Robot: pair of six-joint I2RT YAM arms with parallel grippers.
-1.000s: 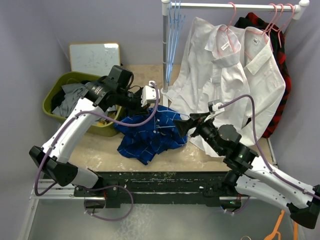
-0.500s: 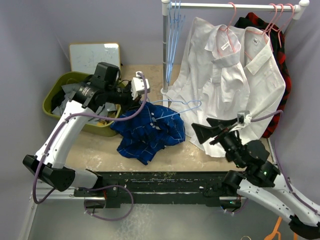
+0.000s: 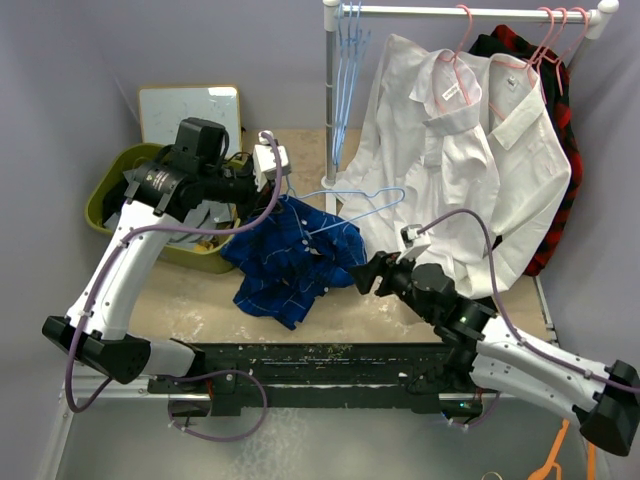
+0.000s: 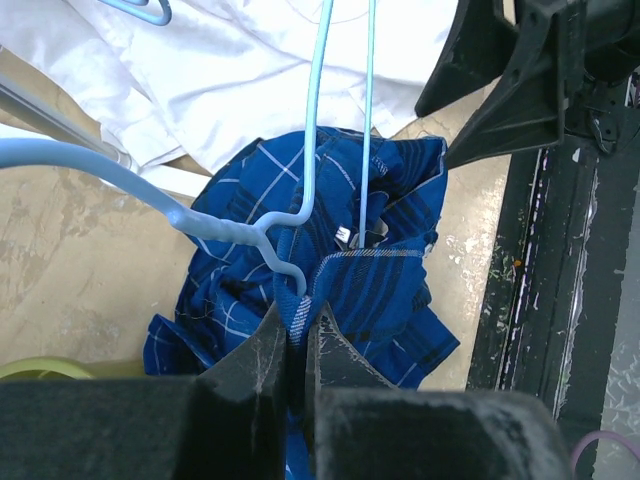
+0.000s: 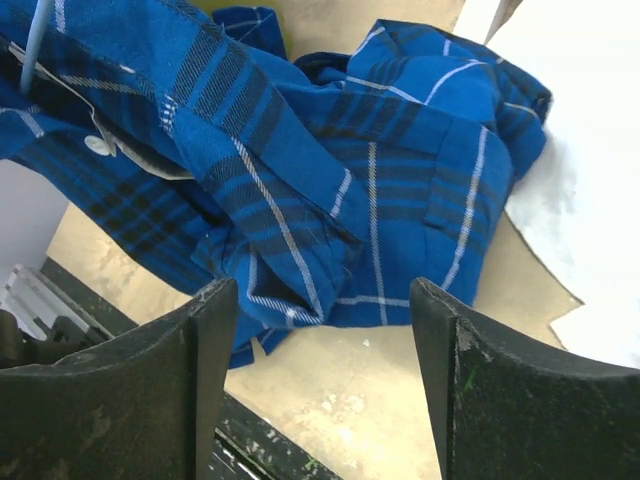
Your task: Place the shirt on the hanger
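The blue checked shirt (image 3: 300, 262) hangs bunched from my left gripper (image 3: 282, 198), its lower part resting on the table. In the left wrist view the gripper (image 4: 297, 318) is shut on a fold of the shirt's collar (image 4: 380, 290). The light-blue hanger (image 3: 372, 196) has its twisted neck (image 4: 232, 231) right at that fold, and its frame sticks out to the right above the shirt. My right gripper (image 3: 360, 278) is open just off the shirt's right edge. In the right wrist view its jaws (image 5: 325, 290) stand wide apart, with the shirt (image 5: 380, 180) just beyond them.
A green bin (image 3: 105, 215) of clothes and a whiteboard (image 3: 190, 115) stand at back left. The rack post (image 3: 330, 100) holds spare light-blue hangers (image 3: 348, 60), white shirts (image 3: 450, 150) on pink hangers (image 3: 460, 50), and a red plaid shirt (image 3: 560, 90). An orange hanger (image 3: 555, 455) lies bottom right.
My left gripper has drawn back and left, lifting the shirt collar and hanger. My right gripper pulled away to the right, then came back open to the shirt's right edge.
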